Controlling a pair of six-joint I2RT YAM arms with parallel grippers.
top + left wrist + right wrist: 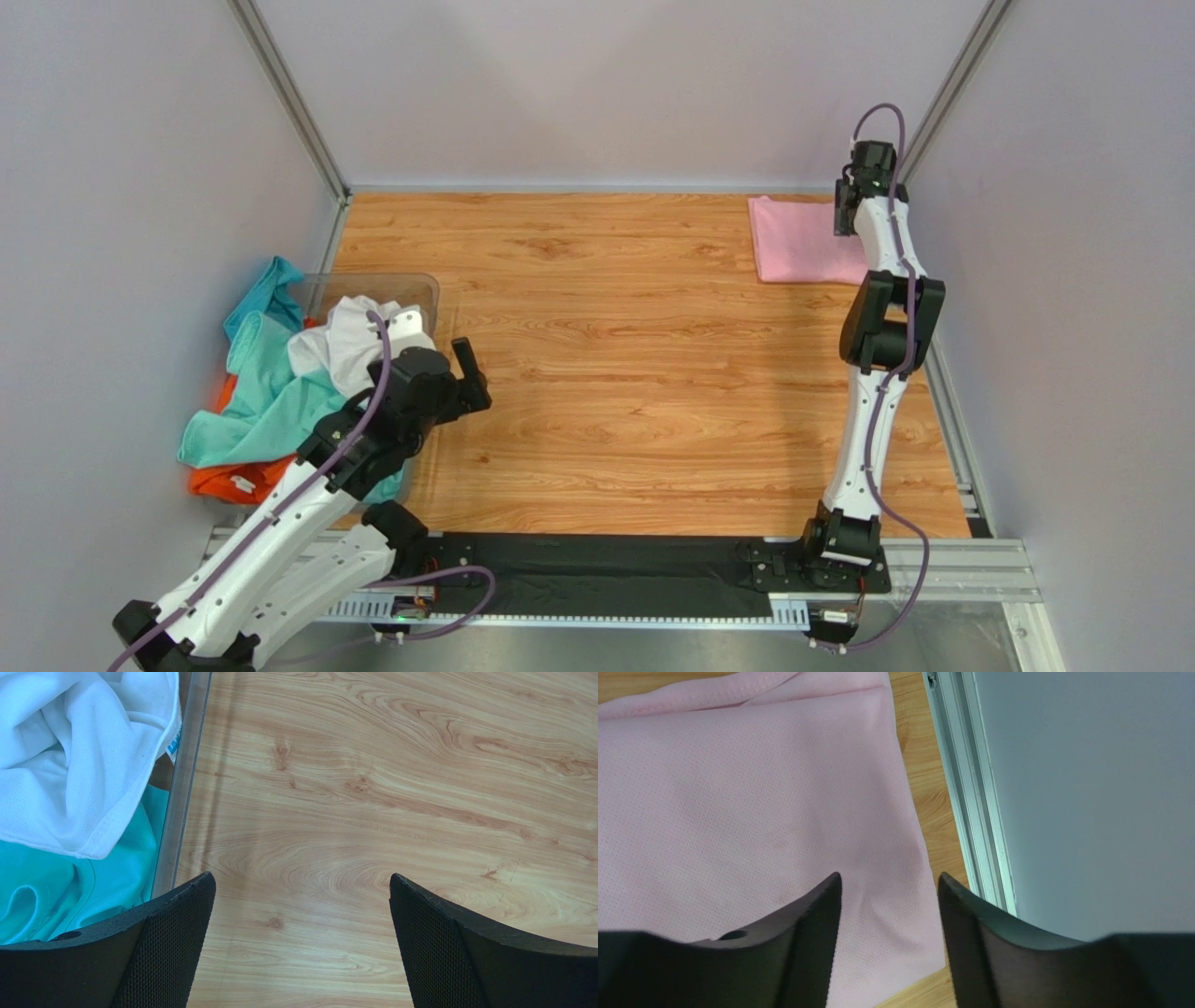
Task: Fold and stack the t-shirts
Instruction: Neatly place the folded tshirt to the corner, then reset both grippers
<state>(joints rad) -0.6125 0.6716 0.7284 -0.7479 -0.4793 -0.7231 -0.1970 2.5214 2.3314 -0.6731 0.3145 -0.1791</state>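
Your right gripper (pixel 889 882) hangs over the pink shirt (pixel 738 798), above the edge that runs beside the metal rail (pixel 969 791). Its fingers stand a narrow gap apart with nothing between them; whether the tips touch the cloth is hard to tell. The pink shirt lies flat as a neat folded rectangle in the far right corner of the table (pixel 631 364), smooth, with a fine dotted weave. Your left gripper (pixel 302 882) is spread wide and empty over bare wood, just beside the clear bin (pixel 184 777). There the white shirt (pixel 77 756) sits crumpled on the teal shirt (pixel 63 889), and the orange shirt (pixel 239 480) pokes out beneath them.
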